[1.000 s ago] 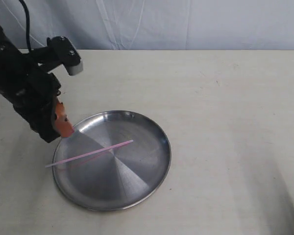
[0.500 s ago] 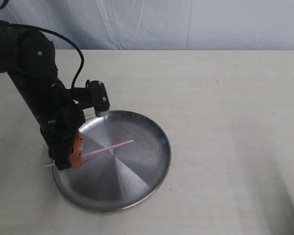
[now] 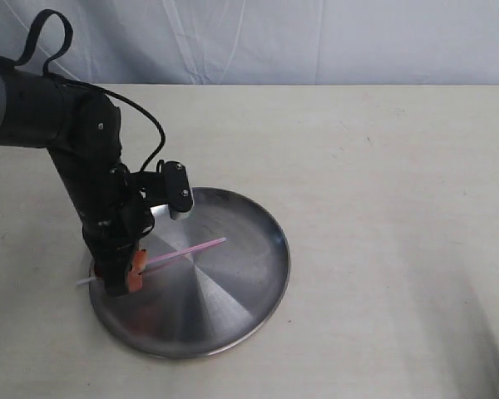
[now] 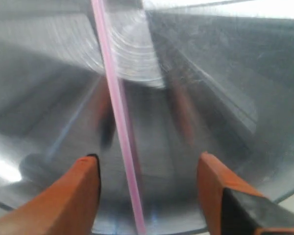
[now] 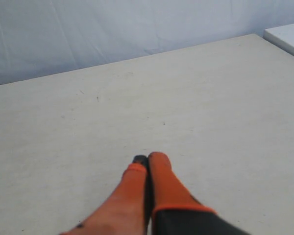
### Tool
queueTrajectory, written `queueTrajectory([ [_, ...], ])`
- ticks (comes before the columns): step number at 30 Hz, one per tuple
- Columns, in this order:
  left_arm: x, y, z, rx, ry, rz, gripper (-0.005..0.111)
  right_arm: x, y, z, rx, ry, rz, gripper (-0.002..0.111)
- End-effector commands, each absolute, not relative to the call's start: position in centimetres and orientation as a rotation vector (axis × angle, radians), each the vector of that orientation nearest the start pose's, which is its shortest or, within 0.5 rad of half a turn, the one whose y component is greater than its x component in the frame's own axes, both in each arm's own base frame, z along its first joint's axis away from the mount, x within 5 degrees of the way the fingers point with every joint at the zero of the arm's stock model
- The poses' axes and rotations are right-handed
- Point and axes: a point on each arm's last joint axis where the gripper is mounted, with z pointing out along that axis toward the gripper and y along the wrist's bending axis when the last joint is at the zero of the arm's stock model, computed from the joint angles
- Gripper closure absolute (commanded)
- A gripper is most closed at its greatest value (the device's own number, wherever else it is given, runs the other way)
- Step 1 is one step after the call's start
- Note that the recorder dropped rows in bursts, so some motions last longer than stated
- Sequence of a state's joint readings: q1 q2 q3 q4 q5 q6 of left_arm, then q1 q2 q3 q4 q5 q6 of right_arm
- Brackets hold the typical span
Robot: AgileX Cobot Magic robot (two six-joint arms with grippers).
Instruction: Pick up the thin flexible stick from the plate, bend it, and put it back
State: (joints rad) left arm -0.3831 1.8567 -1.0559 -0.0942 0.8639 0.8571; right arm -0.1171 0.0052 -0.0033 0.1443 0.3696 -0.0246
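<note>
The thin pink stick (image 3: 187,249) lies straight across the steel plate (image 3: 241,283), its left end poking over the rim. My left gripper (image 3: 126,278) is low over the plate's left side, open, its orange fingers (image 4: 83,191) straddling the stick (image 4: 120,117) without touching it. The plate's shiny surface (image 4: 206,83) fills the left wrist view. My right gripper (image 5: 148,161) is shut with nothing in it, above bare table; it does not show in the exterior view.
The plate rests on a beige table (image 3: 382,166) with a pale curtain (image 3: 316,41) behind. A white object's corner (image 5: 286,36) sits at the table's edge in the right wrist view.
My left arm swung in from the upper left and came down over the plate's left side, bringing its open fingers around the stick. The stick and plate have not moved.
</note>
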Motion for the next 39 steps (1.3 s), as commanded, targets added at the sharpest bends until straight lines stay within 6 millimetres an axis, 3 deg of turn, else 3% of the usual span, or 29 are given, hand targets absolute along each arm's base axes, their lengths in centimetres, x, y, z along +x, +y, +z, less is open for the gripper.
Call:
queueTrajectory([
  [1, 29.7, -12.6, 14.1, 1.763, 2.595, -0.069, 0.05, 5.3, -0.2, 18.1, 0.171, 1.828, 0.042, 0.108],
  [15, 29.7, -12.5, 13.2, 1.756, 2.642, -0.069, 0.051, 5.3, -0.2, 18.1, 0.171, 1.828, 0.042, 0.108],
  [18, 29.7, -12.5, 13.2, 1.748, 2.65, -0.07, 0.058, 5.3, -0.2, 18.1, 0.171, 1.828, 0.042, 0.108],
  [28, 29.5, -12.6, 13.2, 1.706, 2.693, -0.088, 0.107, 5.3, -0.2, 18.1, 0.171, 1.828, 0.042, 0.108],
  [34, 29.3, -13.1, 13.4, 1.587, 2.744, -0.183, 0.107, 5.3, -0.2, 18.1, 0.171, 1.828, 0.042, 0.108],
  [39, 29.3, -13.4, 14.8, 1.517, 2.708, -0.221, 0.107, 5.3, -0.2, 18.1, 0.17, 1.828, 0.041, 0.108],
])
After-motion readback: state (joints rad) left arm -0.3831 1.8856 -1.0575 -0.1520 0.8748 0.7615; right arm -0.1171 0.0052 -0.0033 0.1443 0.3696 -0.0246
